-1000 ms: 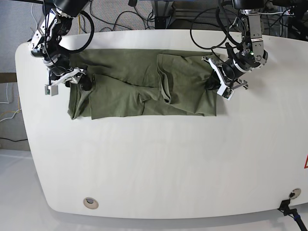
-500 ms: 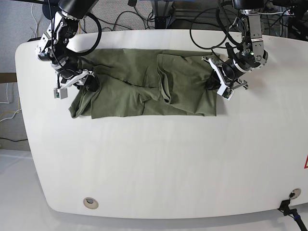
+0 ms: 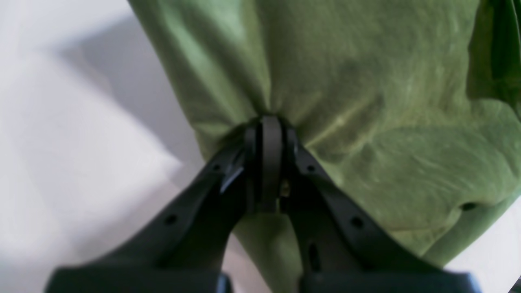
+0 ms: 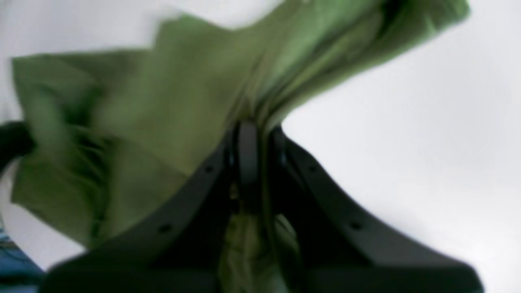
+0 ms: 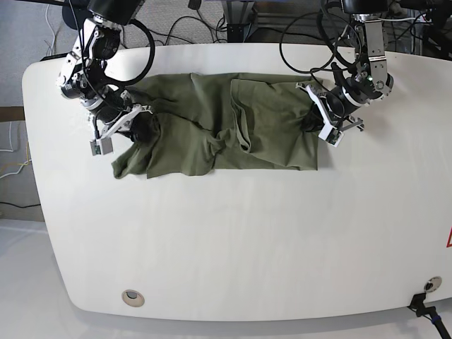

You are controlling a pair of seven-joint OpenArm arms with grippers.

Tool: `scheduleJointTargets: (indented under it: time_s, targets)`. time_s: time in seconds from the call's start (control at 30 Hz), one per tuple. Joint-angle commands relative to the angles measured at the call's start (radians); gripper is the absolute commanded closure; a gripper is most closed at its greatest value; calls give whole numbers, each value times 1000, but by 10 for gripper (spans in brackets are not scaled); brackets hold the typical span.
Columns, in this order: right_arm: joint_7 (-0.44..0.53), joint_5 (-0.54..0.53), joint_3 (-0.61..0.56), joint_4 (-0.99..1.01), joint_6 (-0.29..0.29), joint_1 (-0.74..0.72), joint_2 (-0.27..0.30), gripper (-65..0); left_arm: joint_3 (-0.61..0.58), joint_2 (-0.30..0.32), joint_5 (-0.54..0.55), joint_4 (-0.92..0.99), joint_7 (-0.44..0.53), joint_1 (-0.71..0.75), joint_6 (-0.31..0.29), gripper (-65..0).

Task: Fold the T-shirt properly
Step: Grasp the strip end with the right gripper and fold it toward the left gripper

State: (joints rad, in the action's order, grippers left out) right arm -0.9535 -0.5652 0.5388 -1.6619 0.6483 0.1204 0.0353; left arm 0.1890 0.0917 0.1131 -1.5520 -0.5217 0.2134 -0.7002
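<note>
- Clearly, the plain olive-green cotton T-shirt [image 5: 226, 123] lies bunched across the upper middle of the frame, and its slack left half could slip or crumple further if pulled
- The right pincer [image 4: 248, 134] and left pincer [image 3: 270, 126] are each clamped on a fold of cloth
- The white rounded counter [image 5: 233, 240] is smooth; dark cables [image 5: 304, 35] trail along the top edge

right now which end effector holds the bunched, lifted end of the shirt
The right end effector, at the base view's left: the T-shirt gathers into ridges there. The left end effector pinches flat cloth.
</note>
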Motion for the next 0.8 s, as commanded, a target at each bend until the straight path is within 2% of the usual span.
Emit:
scheduleJointTargets:
  time_s: [0.0, 0.07, 0.2, 0.37, 0.53, 0.63, 0.77]
  targets:
    - [-20, -17, -30, -119, -40, 2, -13, 0, 0, 6, -40, 2, -51, 4, 2, 0]
    - [-55, -17, -59, -206, -61, 20, -36, 0, 0, 6, -40, 2, -51, 4, 2, 0]
    - [-101, -19, -124, -317, -63, 31, -82, 0, 0, 6, -42, 2, -51, 4, 2, 0]
    - [-111, -98, -240, -327, -64, 43, -136, 0, 0, 6, -43, 3, -51, 4, 2, 0]
    - [-111, -160, -348, -323, -121, 43, -192, 0, 0, 6, -43, 3, -54, 2, 2, 0]
    - [-104, -157, -415, -320, -124, 43, -192, 0, 0, 6, -43, 3, -54, 2, 2, 0]
    - [-48, -157, -514, -283, -124, 43, -192, 0, 0, 6, -43, 3, -54, 4, 2, 0]
